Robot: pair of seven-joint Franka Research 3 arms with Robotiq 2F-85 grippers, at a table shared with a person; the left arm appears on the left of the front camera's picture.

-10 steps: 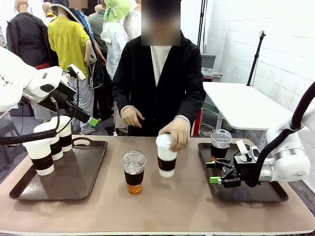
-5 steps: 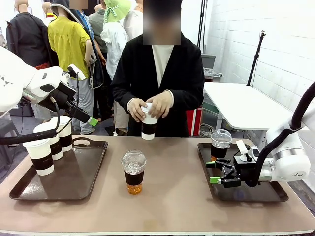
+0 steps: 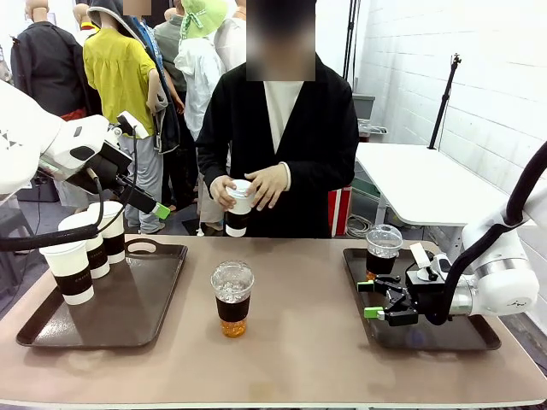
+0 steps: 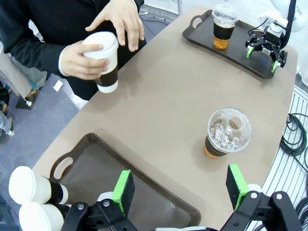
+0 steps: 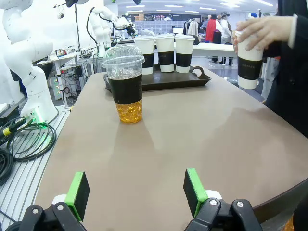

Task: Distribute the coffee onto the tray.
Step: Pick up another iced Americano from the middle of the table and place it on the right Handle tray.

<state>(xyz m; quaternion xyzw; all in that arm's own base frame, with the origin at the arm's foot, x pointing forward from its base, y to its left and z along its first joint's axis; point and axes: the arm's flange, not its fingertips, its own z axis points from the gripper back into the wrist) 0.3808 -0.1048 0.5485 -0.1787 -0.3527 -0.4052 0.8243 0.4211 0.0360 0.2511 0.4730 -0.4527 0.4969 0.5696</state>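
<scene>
Four cups trayed: three paper cups (image 3: 90, 243) left, one dome-lidded cup (image 3: 383, 252) right. Outstanding: iced coffee (image 3: 232, 299) on tabletop (image 3: 299, 359), fourth paper cup (image 3: 238, 207) in person's hands (image 3: 270, 184). My left claw (image 4: 180, 190) and right claw (image 5: 136, 192) stand wide, empty.

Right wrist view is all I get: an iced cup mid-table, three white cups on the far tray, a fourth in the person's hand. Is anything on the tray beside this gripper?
Observer: Yes. One clear dome-lidded cup stands on the right tray, at its far inner corner, apart from the open right gripper.
Operator: Is the left gripper carrying anything?
Observer: No. The left gripper is open and empty, raised over the left tray.
Operator: Where is that fourth cup?
Observer: The white cup is held off the table at the person's waist, gripped in one hand, the other hand close above its lid.
</scene>
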